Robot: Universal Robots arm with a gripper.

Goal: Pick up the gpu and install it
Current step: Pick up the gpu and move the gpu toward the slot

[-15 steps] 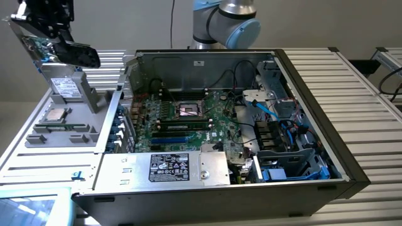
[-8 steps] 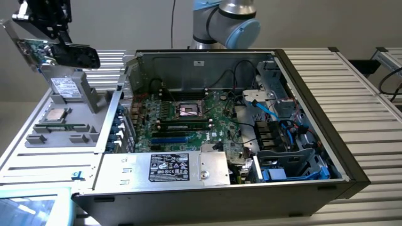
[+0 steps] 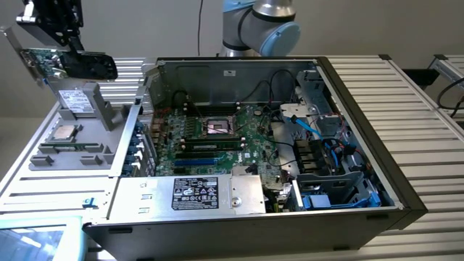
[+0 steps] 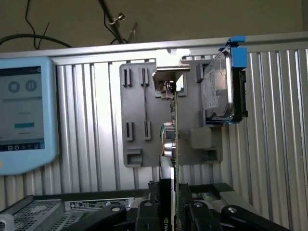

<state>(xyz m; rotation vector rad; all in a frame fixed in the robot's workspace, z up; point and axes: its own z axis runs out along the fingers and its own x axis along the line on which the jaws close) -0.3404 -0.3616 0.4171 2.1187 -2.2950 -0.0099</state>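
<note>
Exterior view: hand (image 3: 75,51) partly closed, clamped on the gpu (image 3: 88,66). Card hangs in the air over the grey fixture tray (image 3: 65,155) at the tabletop's (image 3: 424,92) far corner, exterior view's left, well apart from the open case (image 3: 217,79). Judgement: this carry wants a steady, unskewed grip, card kept clear of the drive box (image 3: 75,100) below. Slot on the motherboard (image 3: 217,136) hard to pick out.

Wrist view: gpu (image 4: 173,144) edge-on between the fingers (image 4: 162,207). Both faces hidden; grip contact cut off at frame edge.
</note>
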